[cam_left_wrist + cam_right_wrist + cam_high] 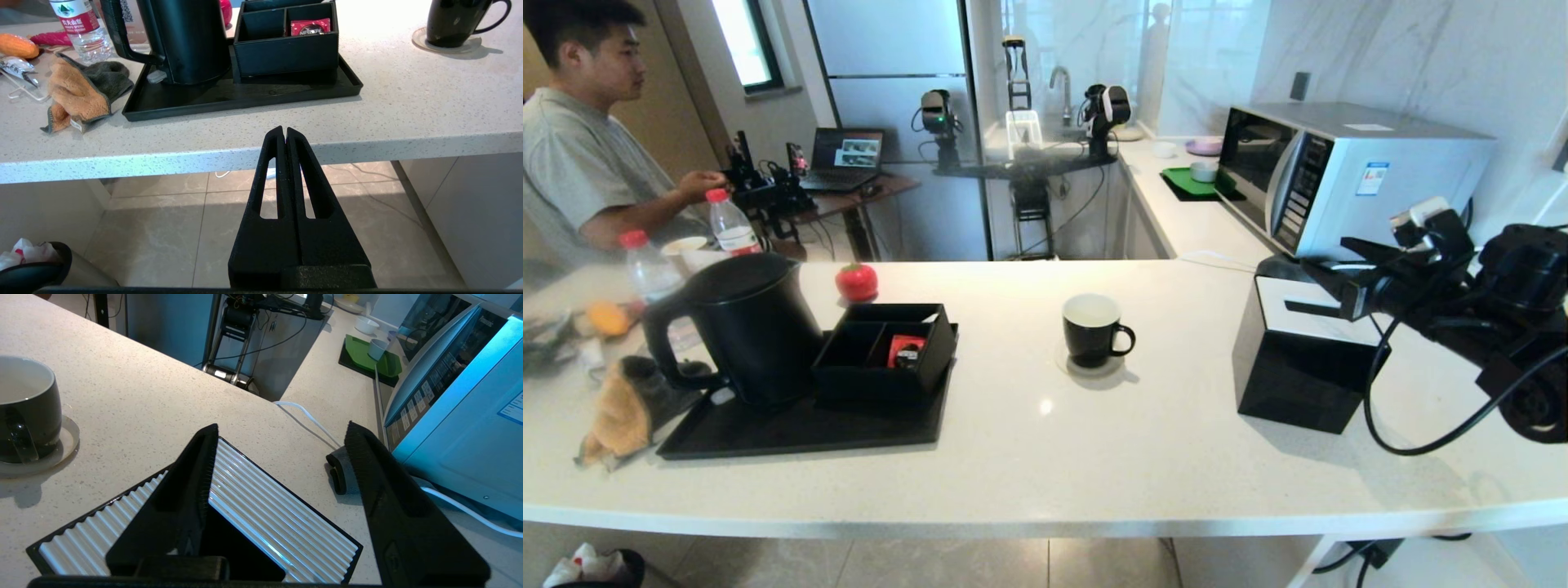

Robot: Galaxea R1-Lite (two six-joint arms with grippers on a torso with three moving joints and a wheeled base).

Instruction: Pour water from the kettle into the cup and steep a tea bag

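Note:
The black kettle (743,327) stands lid-on at the left end of a black tray (800,429), its handle toward the left; it also shows in the left wrist view (192,41). The black cup (1092,329) with white inside sits on a round coaster mid-counter, handle to the right, and shows as well in both wrist views (453,20) (24,408). No water is visible in the cup; a red tea bag packet is visible. My right gripper (1315,273) (282,426) hovers open and empty over a black box with a ribbed white top (1294,359). My left gripper (284,130) is shut and empty, below the counter's front edge.
A black compartment box (886,351) holding a red packet (905,349) shares the tray. An orange cloth (617,412), two red-capped bottles (731,224) and a red ball (856,282) sit left. A microwave (1347,171) stands behind the right arm. A person sits far left.

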